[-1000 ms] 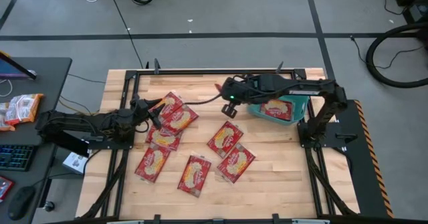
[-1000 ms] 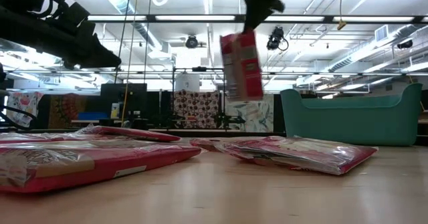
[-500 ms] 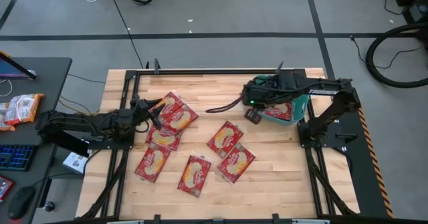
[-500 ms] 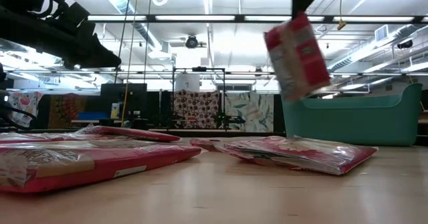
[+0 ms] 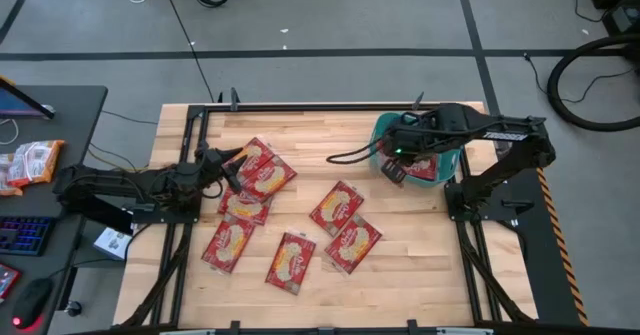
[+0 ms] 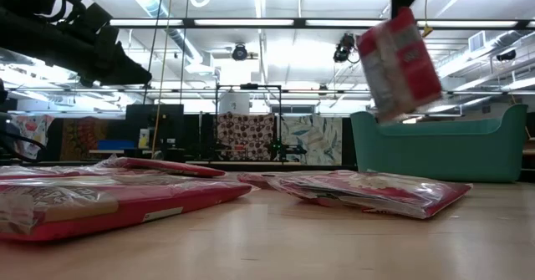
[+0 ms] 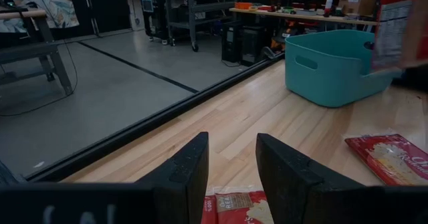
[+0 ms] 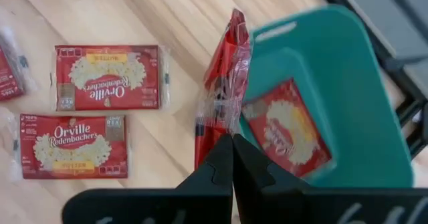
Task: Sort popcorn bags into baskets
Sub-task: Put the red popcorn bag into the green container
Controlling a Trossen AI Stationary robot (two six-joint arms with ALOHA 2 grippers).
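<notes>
Above the near-left rim of the teal basket [image 5: 450,160], the right gripper [image 8: 232,144] is closed on the top edge of one popcorn bag [image 8: 224,83]. This held bag hangs edge-down from the fingers; in the low view it [image 6: 399,64] hangs tilted, clear of the table [image 5: 420,265] and higher than the basket [image 6: 439,142] rim. In the right wrist view, the lower part of the bag overlaps the basket [image 8: 374,117] wall, partly over the table and partly over the tub opening.

One popcorn bag [image 8: 287,127] lies flat inside the basket, label up.

The left gripper [image 7: 231,167] is at the left side of the table, low above the left group of bags, with its fingers [image 7: 187,174] apart and nothing between them.

Seven bags lie flat on the table. Two overlapping bags [image 5: 262,168] lie just beside the left gripper [image 5: 228,167], with a third [image 5: 245,206] next to them. A fourth [image 5: 228,245] and a fifth [image 5: 291,261] lie nearer the front edge. Two more [image 5: 337,207] [image 5: 353,243] lie side by side near the table centre, well apart from the basket.
</notes>
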